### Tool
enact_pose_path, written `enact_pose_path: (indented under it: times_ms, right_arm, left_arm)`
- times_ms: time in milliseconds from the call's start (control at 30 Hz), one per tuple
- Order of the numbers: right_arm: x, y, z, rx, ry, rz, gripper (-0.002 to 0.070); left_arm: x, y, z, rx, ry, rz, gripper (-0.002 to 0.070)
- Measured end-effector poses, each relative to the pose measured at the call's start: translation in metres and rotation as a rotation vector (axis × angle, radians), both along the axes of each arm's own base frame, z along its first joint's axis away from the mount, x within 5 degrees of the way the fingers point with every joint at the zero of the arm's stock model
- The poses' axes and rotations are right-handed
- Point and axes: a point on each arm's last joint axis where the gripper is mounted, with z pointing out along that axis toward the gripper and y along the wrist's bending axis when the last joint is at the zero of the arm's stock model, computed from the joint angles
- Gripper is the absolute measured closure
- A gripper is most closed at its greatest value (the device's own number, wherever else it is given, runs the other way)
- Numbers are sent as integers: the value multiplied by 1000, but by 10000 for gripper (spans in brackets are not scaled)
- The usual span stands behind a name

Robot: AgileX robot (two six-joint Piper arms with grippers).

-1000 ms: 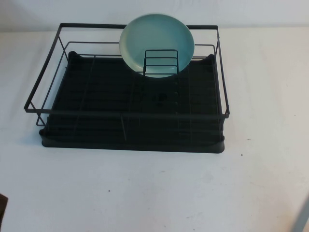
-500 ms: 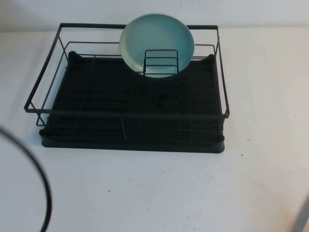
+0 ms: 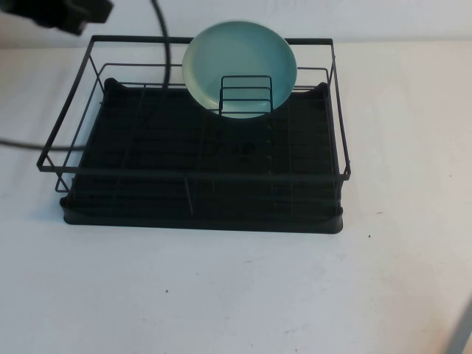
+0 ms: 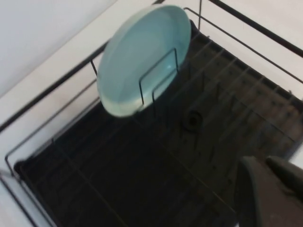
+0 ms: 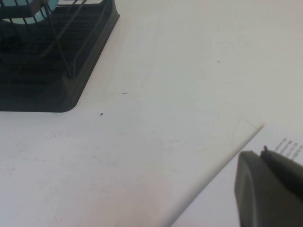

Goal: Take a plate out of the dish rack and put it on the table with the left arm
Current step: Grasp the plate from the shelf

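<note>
Plate (image 3: pixel 240 63) first: round, glossy, pale turquoise with a raised rim, it stands on edge at the upper centre of the high view, leaning against the far top rail of the dish rack (image 3: pixel 199 173). Its lower part sits behind a small wire holder (image 3: pixel 246 94), whose loops cross the front of the disc. In the left wrist view the plate (image 4: pixel 142 56) shows the same tilt, pale at the rim and bluer toward the middle.

The rack is a black wire frame over a black tray base, standing on the white table (image 3: pixel 243 295).

Part of the left arm (image 3: pixel 63 13) shows at the upper left of the high view, above the rack's far left corner, with a black cable (image 3: pixel 164 44) curving down across the wires. The left gripper (image 4: pixel 272 194) appears at the lower right of its wrist view, above the rack's tray; whether it is open I cannot tell, and it grasps nothing.

The right gripper (image 5: pixel 270 189) hangs over a flat white thing with print on it, on the table beside the rack (image 5: pixel 52 56); its opening cannot be told either.
</note>
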Motion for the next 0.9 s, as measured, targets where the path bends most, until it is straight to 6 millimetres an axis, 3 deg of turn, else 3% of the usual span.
enact_pose_path:
  times_ms: [167,233,300,467,533,700,900]
  right_arm:
    - [0,0,0,0,0,0,696]
    - [0,0,0,0,0,0,696]
    - [0,0,0,0,0,0,696]
    - [0,0,0,0,0,0,696]
    - [0,0,0,0,0,0,696]
    - [0,0,0,0,0,0,696]
    - [0,0,0,0,0,0,696]
  left_arm:
    - [62,-26,-19,6,-10,-47,671]
    - [80,-38,-28,23,-21,-84,631]
    - [98,-51,-41,42,-35,-127,558]
    - [131,-83,-68,52,-135,-178,262]
    - [140,-92,-76,74,-200,-199,199]
    - [156,-113,-96,128,-333,-253,152]
    - [170,-122,-114,119,-383,-229,148]
